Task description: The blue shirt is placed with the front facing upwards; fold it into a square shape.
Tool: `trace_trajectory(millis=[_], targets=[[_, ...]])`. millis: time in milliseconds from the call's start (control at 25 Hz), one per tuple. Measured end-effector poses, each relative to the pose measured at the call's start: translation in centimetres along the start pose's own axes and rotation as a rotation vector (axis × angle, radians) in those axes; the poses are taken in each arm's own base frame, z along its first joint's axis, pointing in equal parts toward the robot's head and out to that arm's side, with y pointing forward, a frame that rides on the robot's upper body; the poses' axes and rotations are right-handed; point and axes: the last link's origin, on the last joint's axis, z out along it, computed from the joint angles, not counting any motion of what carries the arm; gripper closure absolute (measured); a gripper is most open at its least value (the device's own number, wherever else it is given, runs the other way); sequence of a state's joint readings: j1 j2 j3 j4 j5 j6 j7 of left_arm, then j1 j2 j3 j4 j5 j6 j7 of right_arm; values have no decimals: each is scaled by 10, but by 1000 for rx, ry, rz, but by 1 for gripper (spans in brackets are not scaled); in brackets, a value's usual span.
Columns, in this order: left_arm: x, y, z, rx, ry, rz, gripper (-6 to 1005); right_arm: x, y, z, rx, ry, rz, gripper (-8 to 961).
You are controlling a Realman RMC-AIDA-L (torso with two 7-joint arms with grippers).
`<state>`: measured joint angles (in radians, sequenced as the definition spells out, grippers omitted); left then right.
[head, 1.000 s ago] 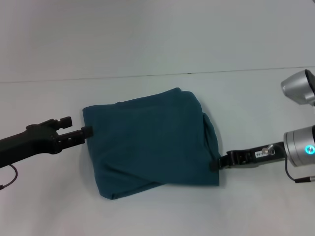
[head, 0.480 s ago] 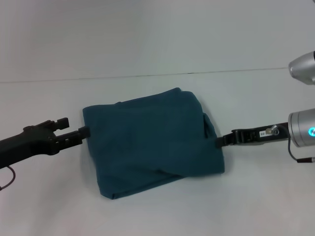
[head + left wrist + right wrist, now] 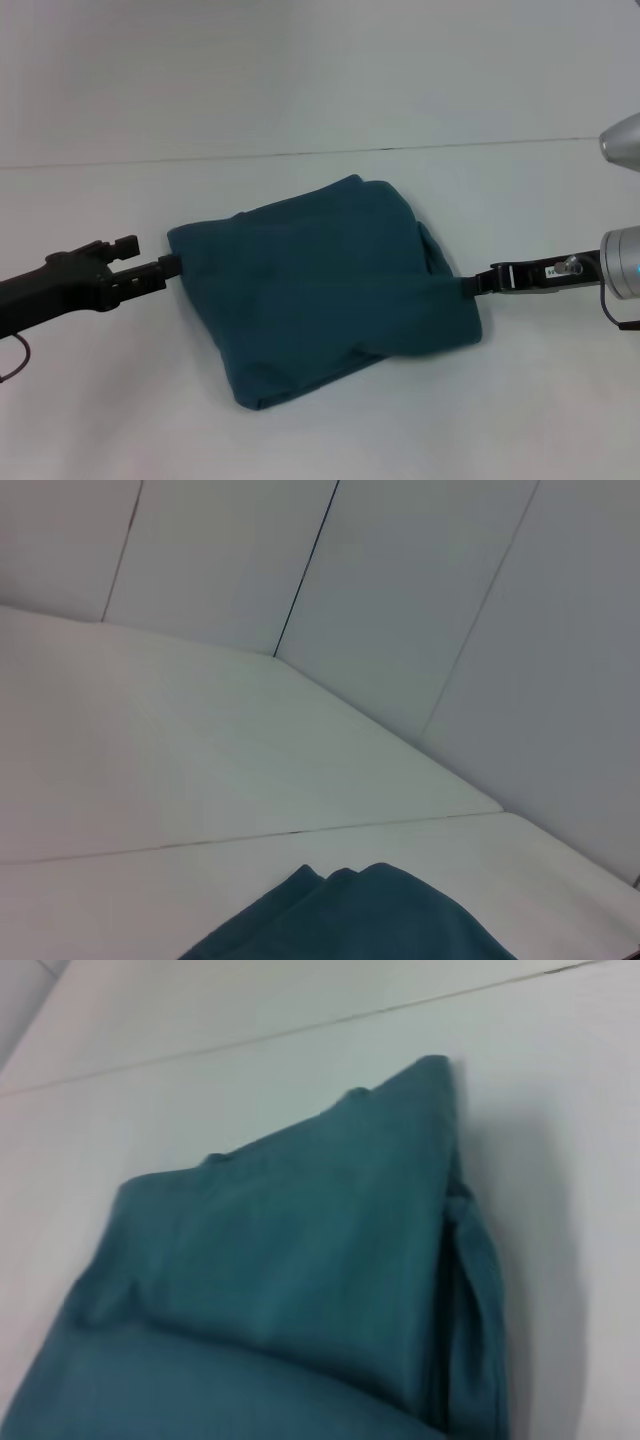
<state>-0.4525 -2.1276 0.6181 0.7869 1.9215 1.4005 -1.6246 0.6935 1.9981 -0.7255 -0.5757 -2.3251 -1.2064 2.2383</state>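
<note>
White and bare, the counter (image 3: 320, 60) runs back to a thin dark seam that crosses it from side to side, and pale wall panels rise behind it in the left wrist view. Near the middle of the counter, on the near side of the seam, lies the blue shirt (image 3: 320, 285), folded into a rough, slightly skewed square with its layers stacked and no lettering showing. Loose folded edges show along its right side and at its front corner.

From the counter's left side, the left end effector (image 3: 172, 266) reaches in low and touches the shirt's left rear corner; its fingers are open, not clenched on the cloth. From the right, the right end effector (image 3: 478, 286) meets the shirt's right edge near the front right corner, its fingers closed on the cloth. The right wrist view shows the shirt's stacked folds up close, while the left wrist view catches only one folded corner of it.
</note>
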Motion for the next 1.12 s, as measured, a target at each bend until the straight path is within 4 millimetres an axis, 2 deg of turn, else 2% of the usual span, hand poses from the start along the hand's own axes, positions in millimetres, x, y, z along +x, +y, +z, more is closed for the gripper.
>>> trace_trajectory(millis=[560,760,1000,1080,1120], targets=[[4,-1,0,4,7,1,122,-7,1,7,48,-14,-38,932],[4,-2,-2,11,13,-1,122,-15,2,3,51,-38,-65,818],[7,-4,-2,16,17,-4,123,-23,3,-3,59,-78,-109,601],[8,-4,-2,19,22,-6,123,-25,2,-4,67,-92,-134,351],[9,-5,-2,22,28,-7,123,-27,1,-4,69,-104,-151,332]])
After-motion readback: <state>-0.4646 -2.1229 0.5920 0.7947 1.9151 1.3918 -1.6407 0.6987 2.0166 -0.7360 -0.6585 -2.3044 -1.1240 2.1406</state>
